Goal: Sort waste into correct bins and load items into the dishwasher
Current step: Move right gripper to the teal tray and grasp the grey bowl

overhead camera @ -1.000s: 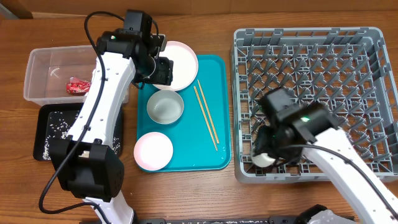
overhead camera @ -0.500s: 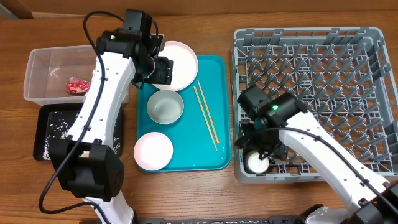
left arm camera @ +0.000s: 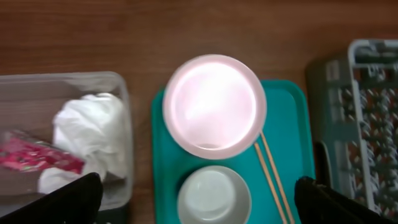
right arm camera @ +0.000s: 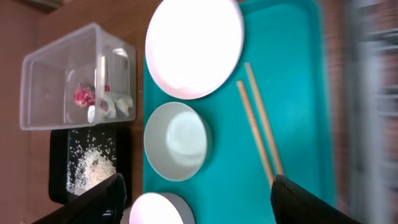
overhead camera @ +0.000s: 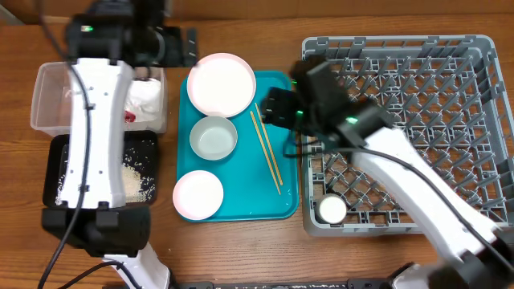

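The clear tub (overhead camera: 46,100) holds the white napkin (overhead camera: 147,95) and red wrapper (overhead camera: 128,117); both also show in the left wrist view, napkin (left arm camera: 93,134) and wrapper (left arm camera: 34,155). The black tray (overhead camera: 58,156) holds rice (overhead camera: 133,181). The pink plate (overhead camera: 221,83), white bowl (overhead camera: 213,138), pink bowl (overhead camera: 197,194) and chopsticks (overhead camera: 266,150) lie on the teal tray (overhead camera: 285,201). A white cup (overhead camera: 331,209) sits in the grey rack (overhead camera: 482,48). My left gripper (overhead camera: 178,46) is open and empty, high beside the tub. My right gripper (overhead camera: 275,104) is open and empty, over the chopsticks (right arm camera: 261,124).
The left wrist view looks down on the plate (left arm camera: 214,104) and white bowl (left arm camera: 213,198), with the rack's edge (left arm camera: 367,124) at right. The right wrist view shows the plate (right arm camera: 194,45), white bowl (right arm camera: 176,141), tub (right arm camera: 74,74) and rice (right arm camera: 92,165).
My right gripper left the cup in the rack's front left corner and moved back-left over the teal tray. My left arm swung left; the napkin in the tub and more of the rice in the black tray have come into view.
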{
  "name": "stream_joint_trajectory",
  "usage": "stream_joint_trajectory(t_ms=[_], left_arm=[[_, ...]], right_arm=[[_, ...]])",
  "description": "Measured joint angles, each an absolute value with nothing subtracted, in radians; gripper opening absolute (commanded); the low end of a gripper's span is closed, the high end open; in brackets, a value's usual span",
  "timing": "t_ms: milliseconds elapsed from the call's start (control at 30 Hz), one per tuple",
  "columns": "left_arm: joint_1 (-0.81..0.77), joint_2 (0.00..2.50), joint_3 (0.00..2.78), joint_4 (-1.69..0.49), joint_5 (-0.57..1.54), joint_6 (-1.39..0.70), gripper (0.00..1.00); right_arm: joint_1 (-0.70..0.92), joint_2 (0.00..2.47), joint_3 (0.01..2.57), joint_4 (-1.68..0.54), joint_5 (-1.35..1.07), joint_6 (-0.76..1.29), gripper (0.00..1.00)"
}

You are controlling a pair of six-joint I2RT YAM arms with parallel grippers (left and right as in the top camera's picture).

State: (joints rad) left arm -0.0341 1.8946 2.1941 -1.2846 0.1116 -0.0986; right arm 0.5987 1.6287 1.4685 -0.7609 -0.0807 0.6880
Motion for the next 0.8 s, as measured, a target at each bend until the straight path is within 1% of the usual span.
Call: stream_joint_trajectory(t_ms=[100, 233, 267, 400, 433, 500, 567, 800], left_arm=[[0.026, 1.895, 2.197, -1.288, 0.105, -0.100, 1.00], [0.060, 1.895, 2.197, -1.290, 0.097, -0.102, 1.00], [0.060, 1.895, 2.197, -1.290, 0.096, -0.102, 1.00], [0.059, 1.895, 2.196, -1.290, 0.096, -0.102, 1.00], [0.059, 1.895, 2.196, -1.291, 0.096, -0.102, 0.99], [0.059, 1.895, 2.196, -1.291, 0.096, -0.102, 1.00], [0.059, 1.895, 2.196, -1.290, 0.096, -0.102, 1.00], [0.059, 1.895, 2.196, -1.291, 0.096, -0.102, 1.00]], right_arm=[[0.628, 1.750, 1.470, -0.695, -0.105, 0.688, 0.74], [0.656, 1.898, 1.468, -0.631, -0.134, 0.695, 0.65], [0.661, 1.930, 1.468, -0.608, -0.149, 0.700, 0.61], [0.673, 2.000, 1.468, -0.567, -0.180, 0.726, 0.53], [0.676, 2.012, 1.468, -0.562, -0.183, 0.733, 0.48], [0.679, 2.036, 1.468, -0.561, -0.194, 0.743, 0.32], [0.682, 2.062, 1.468, -0.562, -0.210, 0.761, 0.26], [0.683, 2.104, 1.468, -0.563, -0.245, 0.785, 0.25]])
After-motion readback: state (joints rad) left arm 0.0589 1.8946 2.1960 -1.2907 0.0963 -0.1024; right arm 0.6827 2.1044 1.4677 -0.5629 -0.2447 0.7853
